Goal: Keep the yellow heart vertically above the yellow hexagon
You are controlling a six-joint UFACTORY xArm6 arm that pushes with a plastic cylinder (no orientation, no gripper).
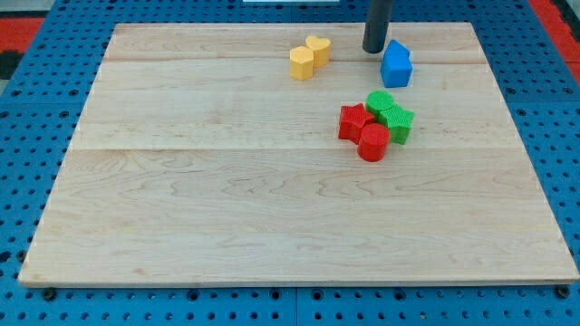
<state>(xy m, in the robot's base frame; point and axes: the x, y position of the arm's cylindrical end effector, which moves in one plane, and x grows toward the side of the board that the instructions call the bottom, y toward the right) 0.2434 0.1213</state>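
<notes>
I am looking down at a big pale wooden board (pixel 227 199) that lies on a blue table with rows of small holes (pixel 27 136). The part of the board closest to the view's bottom has no blocks on it.

Going up, right of the middle, I come to a tight bunch of four blocks. The red round block (pixel 372 143) is the lowest one. The red star-shaped block (pixel 354 121) is just above it and a bit to the left. The green star-shaped block (pixel 397 121) sits on the right side, and the green round block (pixel 381 101) is at the top of the bunch. All four look like they touch.

Higher up is a blue block with a pointed top (pixel 396 64).

My tip (pixel 374 50) is the bottom end of a dark rod. It has no claw to open or close. It sits just left of the blue block, very close to it or touching it; I cannot tell which.

Left of my tip are the two yellow blocks, pressed together. The yellow hexagon block (pixel 302 62) is lower and to the left. The yellow heart block (pixel 318 49) is up and to the right of it, near the board's top edge.
</notes>
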